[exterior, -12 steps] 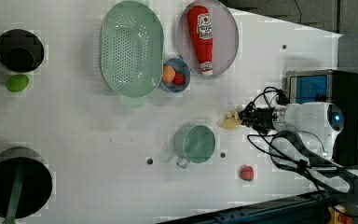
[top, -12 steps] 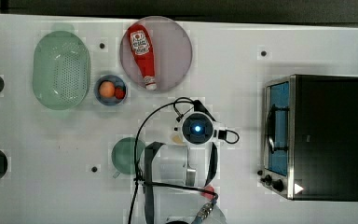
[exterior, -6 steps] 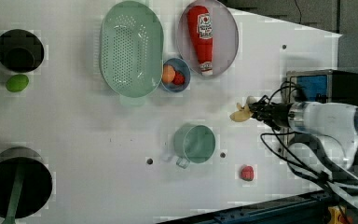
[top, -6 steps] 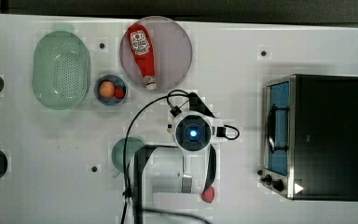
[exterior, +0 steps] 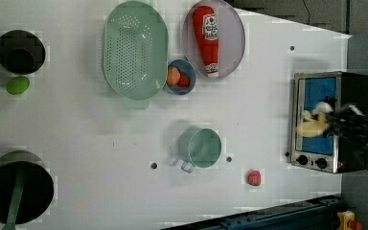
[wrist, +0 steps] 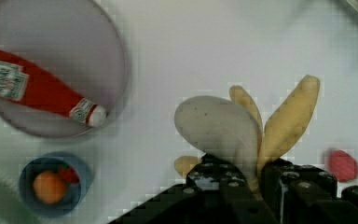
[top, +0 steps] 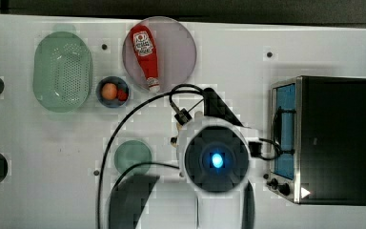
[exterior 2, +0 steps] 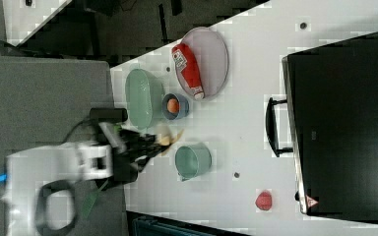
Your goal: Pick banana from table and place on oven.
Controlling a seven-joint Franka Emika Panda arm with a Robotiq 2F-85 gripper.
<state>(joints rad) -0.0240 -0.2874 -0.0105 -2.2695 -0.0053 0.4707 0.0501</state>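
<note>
The banana (exterior: 310,127), pale yellow with peel flaps spread, hangs clear of the white table (exterior: 268,96). In the left view it sits in front of the oven's (exterior: 357,93) blue glass door. My gripper (exterior: 329,125) is shut on it, reaching in from the left view's right. The wrist view shows the banana (wrist: 223,130) clamped between the black fingers (wrist: 284,179), high above the table. In the right view the banana (exterior 2: 170,139) juts from the gripper (exterior 2: 150,145), well to the left of the oven (exterior 2: 344,123). The arm's body (top: 214,160) looms large in the top view, beside the oven (top: 333,138).
A green cup (exterior: 201,147) and a small red lump (exterior: 254,177) lie on the table below my path. Farther off are a blue bowl (exterior: 179,79) with an orange ball, a ketchup bottle (exterior: 210,36) on a pink plate, a green colander (exterior: 134,50) and two black pots (exterior: 19,50).
The arm has risen and lifted the banana almost straight up from beside the green cup; in the left view it now sits in front of the oven door.
</note>
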